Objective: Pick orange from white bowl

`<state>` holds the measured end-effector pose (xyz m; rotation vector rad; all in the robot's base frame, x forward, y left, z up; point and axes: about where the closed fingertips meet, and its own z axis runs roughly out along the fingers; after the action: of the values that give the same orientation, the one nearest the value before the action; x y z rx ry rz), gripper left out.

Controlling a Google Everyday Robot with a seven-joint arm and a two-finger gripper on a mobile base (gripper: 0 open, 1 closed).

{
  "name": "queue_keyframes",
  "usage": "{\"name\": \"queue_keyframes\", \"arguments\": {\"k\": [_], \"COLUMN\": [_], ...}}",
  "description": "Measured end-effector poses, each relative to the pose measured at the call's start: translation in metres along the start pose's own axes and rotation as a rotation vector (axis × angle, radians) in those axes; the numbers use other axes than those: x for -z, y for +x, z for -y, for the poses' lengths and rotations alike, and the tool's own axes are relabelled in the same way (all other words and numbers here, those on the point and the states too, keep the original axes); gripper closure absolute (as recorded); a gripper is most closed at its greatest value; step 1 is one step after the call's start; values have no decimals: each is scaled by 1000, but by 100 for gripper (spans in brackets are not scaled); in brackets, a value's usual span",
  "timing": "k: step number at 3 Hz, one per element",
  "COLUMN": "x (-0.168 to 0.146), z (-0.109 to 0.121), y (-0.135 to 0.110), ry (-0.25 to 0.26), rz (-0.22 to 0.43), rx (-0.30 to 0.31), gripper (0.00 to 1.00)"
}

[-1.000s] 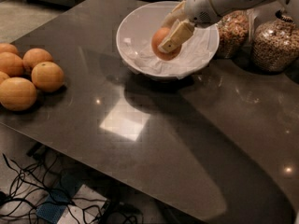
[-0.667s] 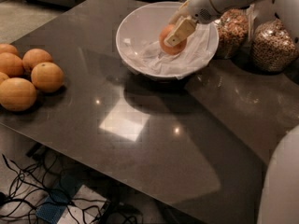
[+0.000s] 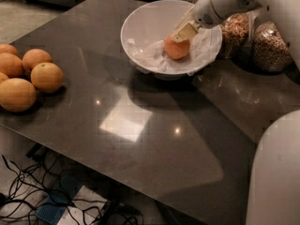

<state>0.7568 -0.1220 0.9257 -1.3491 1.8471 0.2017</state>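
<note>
The white bowl (image 3: 140, 20) stands at the back of the dark table, lined with crumpled white paper (image 3: 152, 55). The small deep-orange orange (image 3: 177, 49) sits inside it, right of centre. My gripper (image 3: 181, 39) reaches into the bowl from the upper right on its white arm. One beige finger (image 3: 183, 32) lies against the top of the orange; the other is hidden behind the fruit. The gripper looks shut on the orange, which is low in the bowl, at the paper.
Several larger, paler oranges (image 3: 33, 76) lie at the table's left edge. Two glass jars of nuts (image 3: 234, 29) (image 3: 272, 46) stand right of the bowl. My white body (image 3: 276, 172) fills the lower right. Cables (image 3: 42, 196) lie on the floor.
The gripper and the orange have moved rightward inside the bowl, from its centre toward the right side. The bowl has shifted slightly to the right; the other oranges have not moved.
</note>
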Motion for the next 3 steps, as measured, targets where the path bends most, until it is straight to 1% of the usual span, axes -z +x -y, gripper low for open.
{"name": "queue_keyframes", "arguments": {"k": [1, 3], "x": [2, 2], "z": [0, 0], "y": [-2, -2], "ry": [0, 0], "rz": [0, 0], "rx": [0, 0], "gripper": [84, 38]}}
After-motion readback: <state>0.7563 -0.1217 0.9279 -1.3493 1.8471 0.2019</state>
